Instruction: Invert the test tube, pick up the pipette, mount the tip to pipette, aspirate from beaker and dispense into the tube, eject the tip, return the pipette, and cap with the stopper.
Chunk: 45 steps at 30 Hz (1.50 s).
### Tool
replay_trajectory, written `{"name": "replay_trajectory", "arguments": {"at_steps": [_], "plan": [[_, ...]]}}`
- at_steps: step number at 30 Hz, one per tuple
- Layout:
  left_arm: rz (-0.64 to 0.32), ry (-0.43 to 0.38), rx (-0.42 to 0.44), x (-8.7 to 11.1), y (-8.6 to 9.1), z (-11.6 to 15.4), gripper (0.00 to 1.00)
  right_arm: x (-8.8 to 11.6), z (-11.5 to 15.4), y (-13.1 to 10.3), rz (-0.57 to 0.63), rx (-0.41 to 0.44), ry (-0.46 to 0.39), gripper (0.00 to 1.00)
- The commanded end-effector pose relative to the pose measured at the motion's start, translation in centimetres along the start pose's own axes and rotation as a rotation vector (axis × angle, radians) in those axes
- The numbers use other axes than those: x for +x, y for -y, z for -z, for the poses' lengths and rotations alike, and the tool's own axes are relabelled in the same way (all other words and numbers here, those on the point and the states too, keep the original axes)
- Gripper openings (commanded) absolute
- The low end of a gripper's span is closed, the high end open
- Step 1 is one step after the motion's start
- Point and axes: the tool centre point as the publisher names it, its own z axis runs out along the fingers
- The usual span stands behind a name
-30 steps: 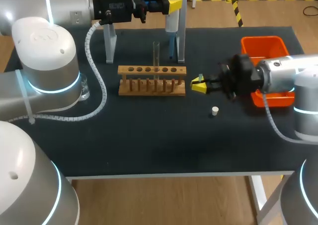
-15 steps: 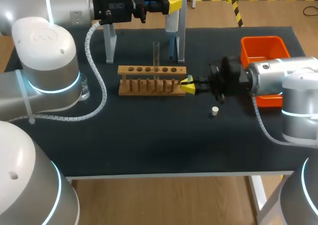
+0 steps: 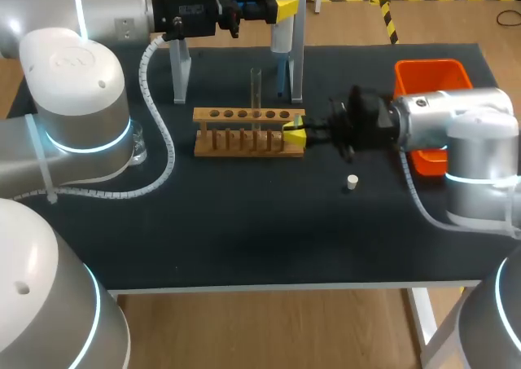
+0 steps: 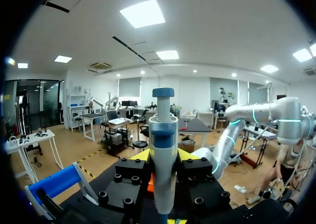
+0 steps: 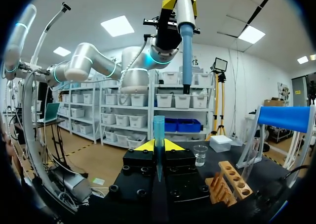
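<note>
From above: one bench [image 3: 244, 222], two arms. On it stand one wooden rack [image 3: 248, 133] with one test tube [image 3: 256, 88] upright in it, one white stopper [image 3: 352, 182] lying apart in front of the rack's right end, one orange bin [image 3: 433, 72] at the right edge, and one beaker [image 3: 140, 151] at the left, half hidden by the left arm [image 3: 73, 100]. The left pincer [image 3: 281, 9] grips the single pipette [image 3: 284, 37] upright behind the rack. The right pincer [image 3: 295, 133] sits at the rack's right end — a second ago it was near the orange bin and has slid leftward since. Rack, tube, stopper and left arm have not shifted.

Left wrist view: one blue-capped pipette [image 4: 163, 150], clamped upright between the left pincer's [image 4: 165, 157] yellow-tipped fingers.

Right wrist view: the right pincer [image 5: 158, 146] is closed on one translucent pipette tip [image 5: 158, 130], held upright — the pipette [image 5: 185, 31] hangs above and ahead. The beaker [image 5: 200, 155] stands ahead, the rack [image 5: 229, 182] beside the pincer.
</note>
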Motion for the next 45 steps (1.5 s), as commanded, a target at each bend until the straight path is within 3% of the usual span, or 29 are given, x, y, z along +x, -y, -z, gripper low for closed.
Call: {"name": "replay_trajectory", "arguments": {"at_steps": [1,45], "plan": [[0.001,0.002,-0.002,0.0,0.1,-0.1,0.0,-0.6,-0.5,0.0,-0.003,0.002,-0.007,0.0],[0.001,0.002,-0.002,0.0,0.1,-0.1,0.0,-2.0,-1.9,-1.1,-0.041,0.02,-0.012,0.0]]}}
